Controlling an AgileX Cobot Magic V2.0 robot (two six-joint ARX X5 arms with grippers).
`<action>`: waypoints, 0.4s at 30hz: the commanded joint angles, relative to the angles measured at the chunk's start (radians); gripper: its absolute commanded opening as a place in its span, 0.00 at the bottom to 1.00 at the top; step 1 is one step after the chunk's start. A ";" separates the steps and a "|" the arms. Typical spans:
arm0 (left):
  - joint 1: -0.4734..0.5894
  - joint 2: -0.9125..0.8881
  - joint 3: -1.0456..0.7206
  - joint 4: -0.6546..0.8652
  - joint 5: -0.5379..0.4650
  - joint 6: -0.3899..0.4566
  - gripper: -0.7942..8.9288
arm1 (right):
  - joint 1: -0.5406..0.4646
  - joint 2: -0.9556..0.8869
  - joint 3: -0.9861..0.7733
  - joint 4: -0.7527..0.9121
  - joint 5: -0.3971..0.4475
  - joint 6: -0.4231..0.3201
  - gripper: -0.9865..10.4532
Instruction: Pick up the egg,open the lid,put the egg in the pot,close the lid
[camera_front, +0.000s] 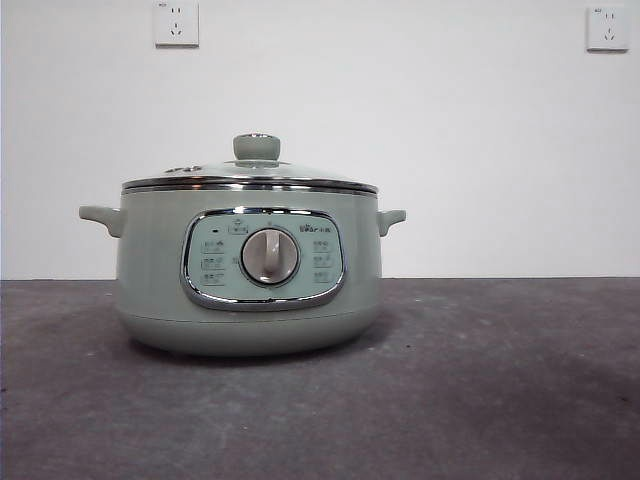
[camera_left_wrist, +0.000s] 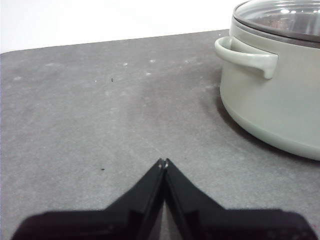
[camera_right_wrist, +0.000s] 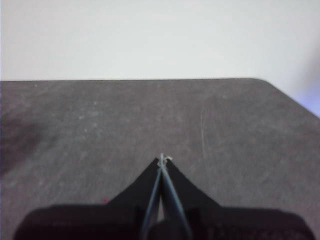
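The pot is seen standing on the dark grey worktop, a little toward one side of the front view, with its chrome-framed control panel and round dial turned toward the front camera. The lid is seated on the pot, its metal rim resting level all round the pot's top edge, and its sage-green knob stands upright at the centre. A small side handle juts from each flank of the pot just under the lid's rim. The egg is not seen in any view; whether it lies inside the pot cannot be told. In the left wrist view the left gripper is held low over bare worktop beside the pot, well apart from it, with its fingers pressed together so that only the tips meet in a point; one pot handle and an edge of the glass lid are shown at the side of that view. In the right wrist view the right gripper is likewise held over bare worktop, its fingers closed tip to tip with nothing between them, and the pot is not shown there. Two white wall sockets are fixed high on the wall behind the pot
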 joint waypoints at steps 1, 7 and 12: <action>0.003 0.000 -0.009 0.000 -0.003 -0.010 0.08 | -0.001 -0.012 -0.046 0.016 0.001 0.017 0.09; 0.003 0.000 -0.009 0.000 -0.003 -0.010 0.08 | 0.001 -0.012 -0.086 -0.012 0.000 0.013 0.09; 0.003 0.000 -0.009 0.000 -0.003 -0.010 0.08 | 0.001 -0.012 -0.086 -0.015 0.000 0.009 0.09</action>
